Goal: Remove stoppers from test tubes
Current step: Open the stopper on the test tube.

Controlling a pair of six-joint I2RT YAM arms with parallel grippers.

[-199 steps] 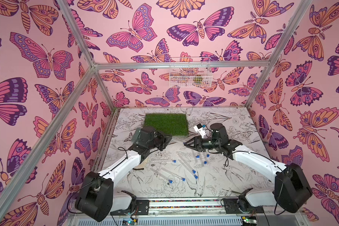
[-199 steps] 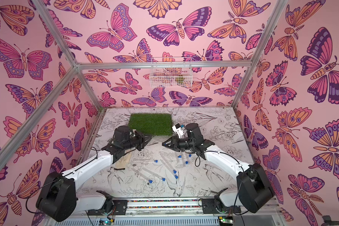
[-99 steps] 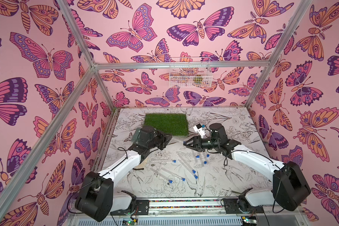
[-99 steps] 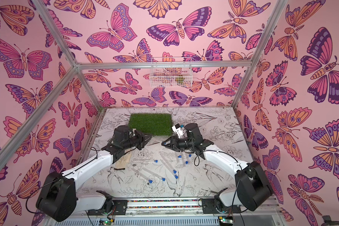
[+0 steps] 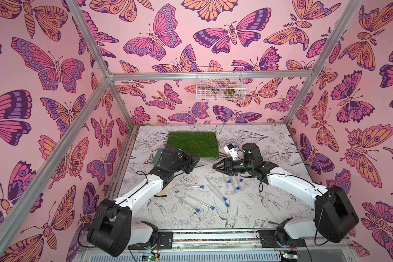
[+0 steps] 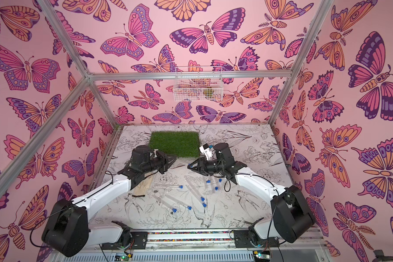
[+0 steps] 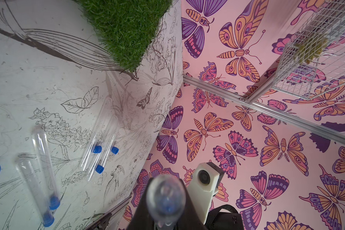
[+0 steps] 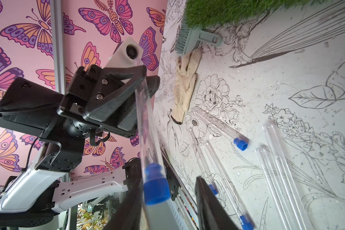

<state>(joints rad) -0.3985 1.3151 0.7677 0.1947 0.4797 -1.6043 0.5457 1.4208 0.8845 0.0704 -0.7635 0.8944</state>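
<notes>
Seen end-on from the left wrist, the held test tube point(image 7: 165, 197) is a blur, its length hidden. The right gripper point(image 8: 168, 178) has both fingers point(image 8: 209, 205) cut off at the edge. The wire basket point(image 5: 204, 90) holds something greenish, perhaps fruit.

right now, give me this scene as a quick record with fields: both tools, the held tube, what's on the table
left tool: shut on a slim clear test tube, held above the table
right tool: open, jaws either side of that tube's round blue plastic stopper
stopper: not yet pulled out
table: several more clear tubes lying flat, blue stoppers in
also: green artificial-grass mat, beige fabric glove
</notes>
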